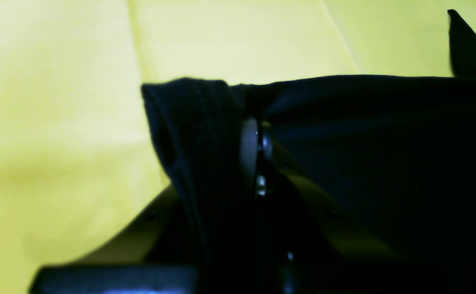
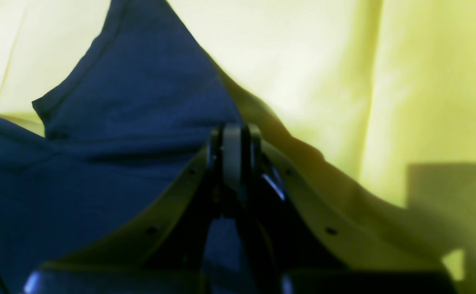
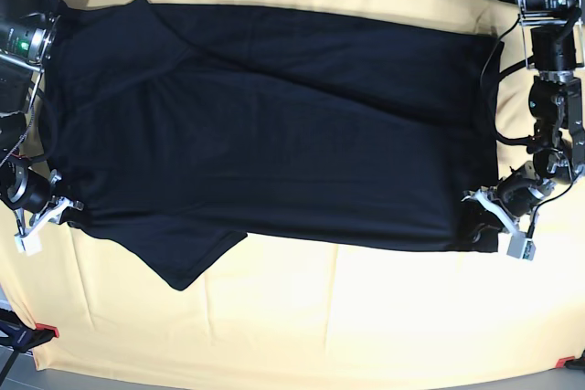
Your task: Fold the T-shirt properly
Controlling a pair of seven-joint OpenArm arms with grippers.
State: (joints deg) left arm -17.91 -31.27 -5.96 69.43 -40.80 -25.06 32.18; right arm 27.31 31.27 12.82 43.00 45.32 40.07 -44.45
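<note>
My bench point(image 3: 302, 317) is draped in a pale yellow cloth point(image 3: 384, 299), and the shirt point(image 3: 265, 134) lies across most of it, spread from 9 to 3 o'clock in the base view. One sleeve point(image 3: 187, 258) sticks out toward 7 o'clock, the other point(image 3: 110, 25) toward 11. I judge that a fold has been made: the body looks layered along its far side, though both sleeves are out, so part of the folding sequence is left.

My left gripper point(image 3: 498, 216) sits at the shirt's near corner at 4 o'clock in the base view. In the left wrist view the left gripper point(image 1: 258, 159) has its jaws closed tight on a bunched edge of the shirt point(image 1: 364, 143), which drapes over them.

My right gripper point(image 3: 41, 221) is at the opposite near corner, at 8 o'clock. In the right wrist view the right gripper point(image 2: 236, 155) has its jaws pressed together at the shirt's point(image 2: 111, 143) edge; fabric seems to be pinched, though I can't see it between the pads.

Both near corners look gripped, so I judge I'm straightening the near edge to lay it flat.
</note>
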